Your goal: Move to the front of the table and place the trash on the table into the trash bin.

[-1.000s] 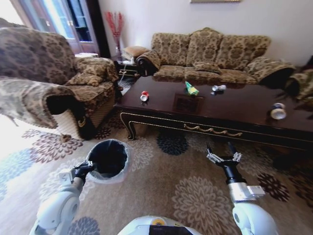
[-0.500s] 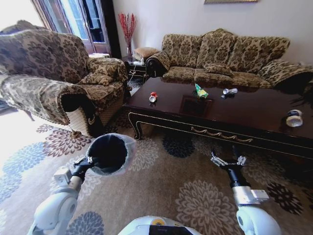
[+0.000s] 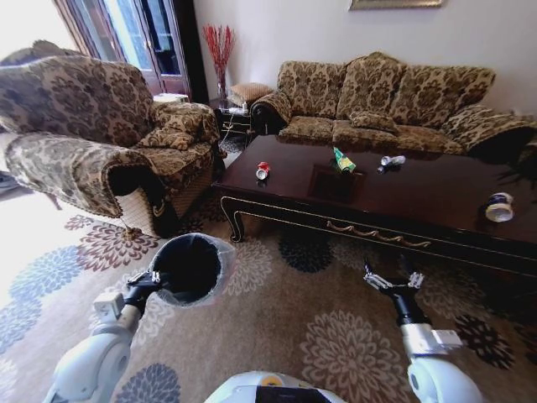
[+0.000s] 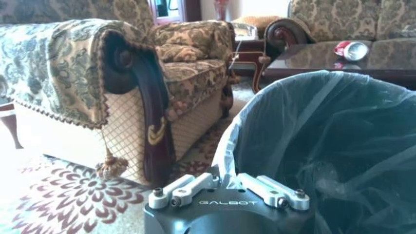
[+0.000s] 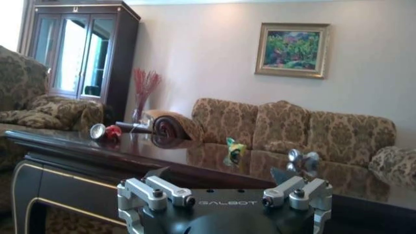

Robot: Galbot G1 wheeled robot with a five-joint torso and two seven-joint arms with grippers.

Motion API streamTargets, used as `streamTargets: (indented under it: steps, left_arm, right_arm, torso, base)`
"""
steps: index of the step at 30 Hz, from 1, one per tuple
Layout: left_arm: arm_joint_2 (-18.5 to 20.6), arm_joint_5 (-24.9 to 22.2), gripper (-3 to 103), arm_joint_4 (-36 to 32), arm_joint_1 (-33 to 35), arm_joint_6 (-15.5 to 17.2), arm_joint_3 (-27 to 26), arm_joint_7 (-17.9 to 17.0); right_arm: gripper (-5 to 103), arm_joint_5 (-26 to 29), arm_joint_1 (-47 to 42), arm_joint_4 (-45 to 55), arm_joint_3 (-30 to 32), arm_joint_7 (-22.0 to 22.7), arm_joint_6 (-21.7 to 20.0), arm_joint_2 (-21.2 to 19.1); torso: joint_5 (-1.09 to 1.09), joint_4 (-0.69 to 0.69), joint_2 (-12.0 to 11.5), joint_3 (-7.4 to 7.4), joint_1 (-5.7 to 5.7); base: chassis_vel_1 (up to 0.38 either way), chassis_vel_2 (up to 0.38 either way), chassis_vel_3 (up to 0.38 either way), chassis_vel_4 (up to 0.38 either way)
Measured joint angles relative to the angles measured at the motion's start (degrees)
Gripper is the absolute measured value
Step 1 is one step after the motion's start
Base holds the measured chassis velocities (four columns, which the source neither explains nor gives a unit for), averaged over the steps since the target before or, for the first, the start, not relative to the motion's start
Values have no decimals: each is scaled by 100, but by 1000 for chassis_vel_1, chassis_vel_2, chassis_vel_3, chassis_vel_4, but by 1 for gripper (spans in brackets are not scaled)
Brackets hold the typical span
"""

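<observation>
near the table's (image 3: 403, 197) left corner lies a dented red-and-white can (image 3: 263, 170); left gripper (image 3: 154, 278) pinches the black, bag-lined trash bin (image 3: 189, 267); right gripper (image 3: 393, 280), marked "galbot", spread.

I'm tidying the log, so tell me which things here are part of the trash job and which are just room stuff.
Job: table; red-and-white can; green wrapper; silvery can; dark-blue-and-white can; trash bin, held by left gripper; right gripper, open.

Just there: sofa; armchair; rug; painting.

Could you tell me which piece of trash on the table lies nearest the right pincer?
The dark-blue-and-white can, alone at the table's right end; the others lie farther left.
</observation>
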Motion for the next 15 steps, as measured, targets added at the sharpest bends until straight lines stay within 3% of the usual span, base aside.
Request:
streamTargets:
  steps: [3, 8, 15]
  left_arm:
    - [-44, -2, 2, 87, -119, -29, -32, -33]
    - [-37, -170, 2, 141, -341, 85, -57, -388]
    - [-36, -257, 2, 191, -364, -17, -114, -298]
  right_arm:
    - [100, 115, 42, 43, 49, -81, -91, -98]
    - [100, 307, 239, -171, 318, -445, -164, -324]
    - [100, 567, 639, -289, 241, -489, -366, -440]
  torso:
    - [-1, 1, 54, 35, 18]
    - [0, -1, 208, 142, 69]
    - [1, 0, 361, 246, 114]
  base:
    - [0, 0, 0, 0]
    - [0, 0, 0, 0]
    - [0, 0, 0, 0]
